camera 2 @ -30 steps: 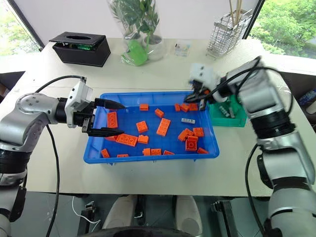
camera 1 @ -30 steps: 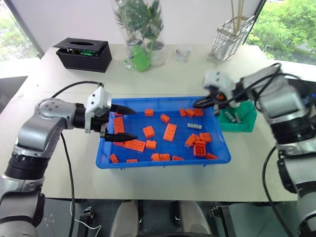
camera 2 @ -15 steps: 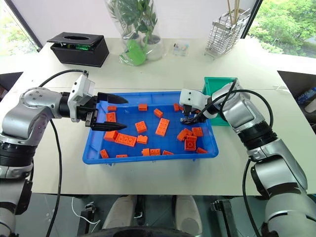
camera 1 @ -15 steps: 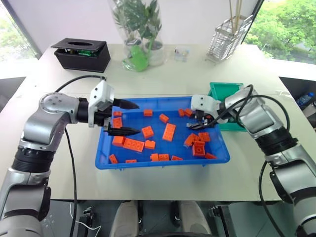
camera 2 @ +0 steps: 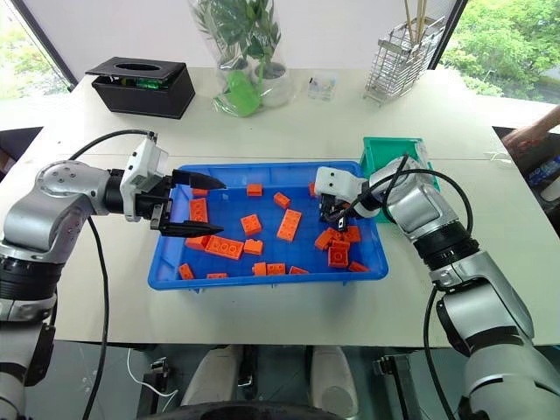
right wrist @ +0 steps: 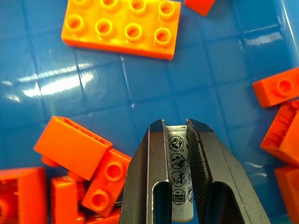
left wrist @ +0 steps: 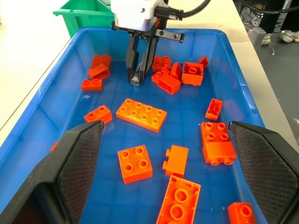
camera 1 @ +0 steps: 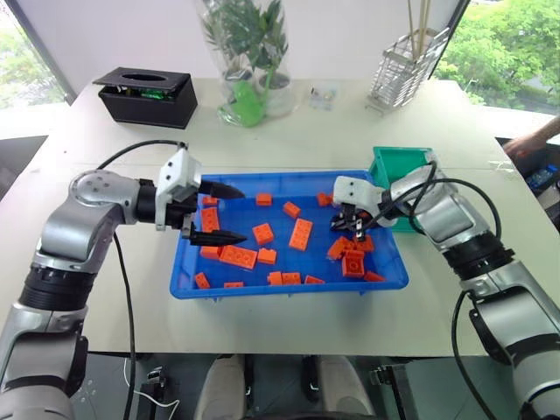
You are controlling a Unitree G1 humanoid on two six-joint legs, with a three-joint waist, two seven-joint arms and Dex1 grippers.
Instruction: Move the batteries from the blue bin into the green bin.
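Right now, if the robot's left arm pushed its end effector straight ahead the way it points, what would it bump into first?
Probably the orange bricks lying on the tray floor ahead of the open left end effector. Past them stands the right end effector, shut on a battery. Depth is hard to judge.

Orange bricks (left wrist: 141,114); blue bin (left wrist: 42,112); green bin (camera 1: 394,163)

Silver battery (right wrist: 178,181) (printed symbols) low in blue bin (camera 1: 289,289), green bin (camera 1: 404,159) just beside
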